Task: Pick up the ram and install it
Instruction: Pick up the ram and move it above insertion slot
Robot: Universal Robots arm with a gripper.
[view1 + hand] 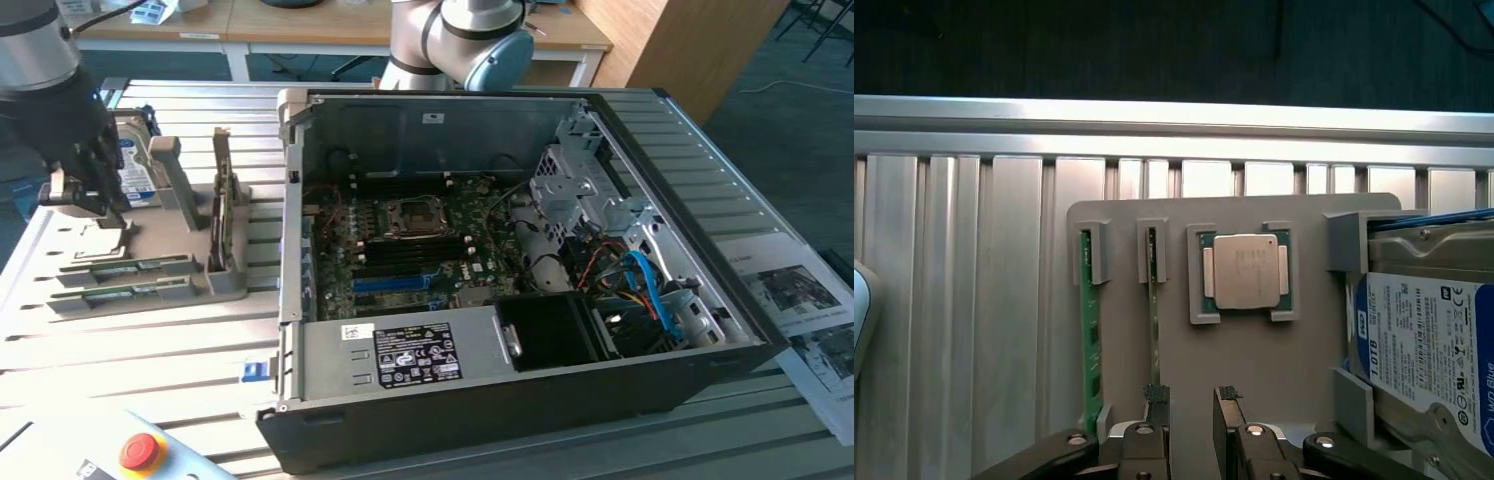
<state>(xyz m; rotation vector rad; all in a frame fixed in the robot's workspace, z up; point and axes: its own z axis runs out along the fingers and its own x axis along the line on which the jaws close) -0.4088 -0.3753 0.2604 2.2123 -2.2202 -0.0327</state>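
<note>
While hanging low over the grey holder (1254, 360) at the exterior view's left end of the bench (160, 370), keeps nothing in the pincer (1190, 400): fingers (1156, 405) parted to a moderate gap, bare holder showing between them. From the wrist, puts one fingertip right over the near end of the ram (1152, 320) and the other over plain grey plastic beside it; cannot tell whether metal meets board. Finds the ram standing on edge in its narrow slot, thin and green, just beside the CPU (1244, 272) lying flat in a square pocket. Finds a second ram stick (1089, 330) on edge in the parallel slot, on the side away from the CPU and apart from the first. Beyond the CPU, a WD Blue hard drive (1424, 360) propped in the holder's bracket. In the exterior view, an expansion card (223, 200) upright at the holder's edge toward the open PC case (534, 410). Inside that case, lying mid-bench, a motherboard (414, 250) with a long blue slot (394, 283), well apart from both sticks. At the near corner, a red emergency stop button (140, 450); at the exterior view's right, printed sheets (801, 300).
</note>
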